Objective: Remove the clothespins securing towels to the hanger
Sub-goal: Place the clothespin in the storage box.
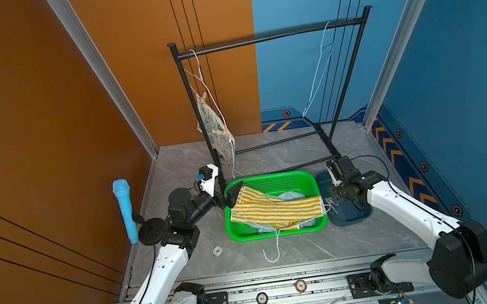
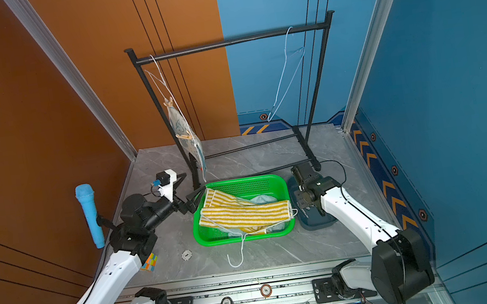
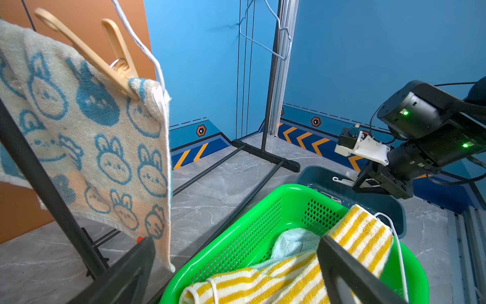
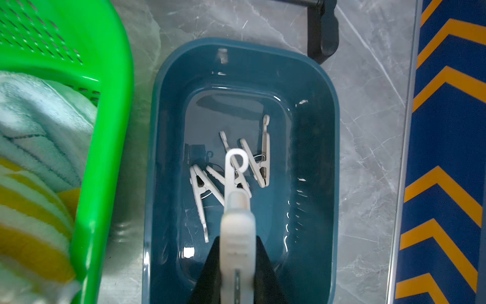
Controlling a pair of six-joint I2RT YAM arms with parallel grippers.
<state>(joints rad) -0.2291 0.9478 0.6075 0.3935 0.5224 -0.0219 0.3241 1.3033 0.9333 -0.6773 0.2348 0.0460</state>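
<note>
Hovering over the bin (image 4: 323, 131), at 3 o'clock of the basket (image 1: 271, 177), the R gripper (image 4: 238, 242) has its fingers narrow, pinched on one pin (image 4: 238, 184), ring end pointing down into the bin. Approx 3 more pins (image 4: 257, 163) lie on the bin floor. The L gripper (image 1: 228, 195) sits at the basket's 10 o'clock corner with fingers wide and nothing between them.

The bunny towel (image 1: 216, 127) hangs at 11 o'clock on a wire hanger (image 1: 203, 78) off the rack (image 1: 268, 37). Two pins clamp it, upper (image 1: 202, 97) & lower (image 1: 220, 132). The striped towel (image 1: 275, 211) and blue-green towel (image 1: 289, 196) lie in the basket w/ another hanger; a bare hanger (image 1: 323, 62) hangs at 1 o'clock.

Risks, as I judge them:
- A drop from height could bounce the pin off the rim onto the desk.
- The wire hanger swings freely, so tugging a pin w/o steadying the towel may drag the hanger along or off the rack.
- The rack post is close to the L fingers and could snag on approach.
- With the last pin off, the towel may fall to the desk, not the basket.
</note>
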